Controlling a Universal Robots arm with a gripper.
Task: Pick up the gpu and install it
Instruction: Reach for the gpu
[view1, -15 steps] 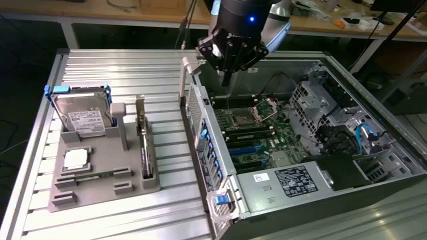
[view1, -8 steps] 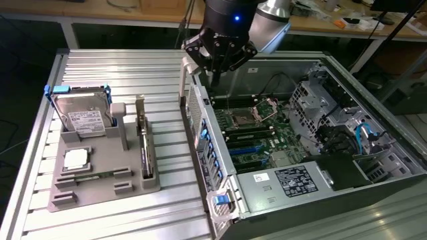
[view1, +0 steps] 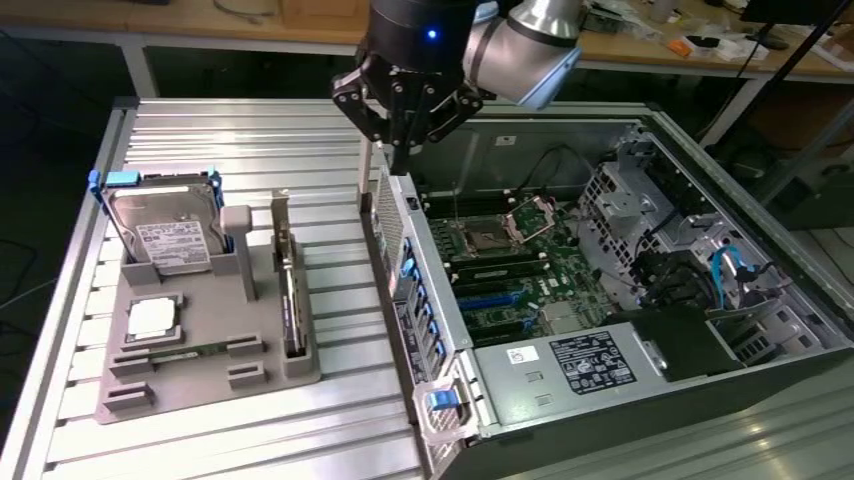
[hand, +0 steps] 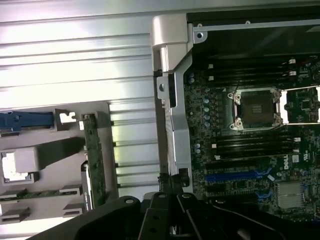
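The gpu (view1: 286, 290) stands on edge in the grey holder (view1: 200, 385), just beside the open computer case (view1: 396, 230) — not yet lifted. The gripper (view1: 398, 150) hangs above the case wall facing the holder, jaws closed on nothing. Risk: a descent with the jaws shut would strike the card's top edge or the case wall — tipping the thin card in its slot.

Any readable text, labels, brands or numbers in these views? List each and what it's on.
No text can be read with certainty.
Hard drive label: print too small to read.
Power supply stickers: print too blurred to read.
Motherboard, white mark near its edge: too blurred to read.
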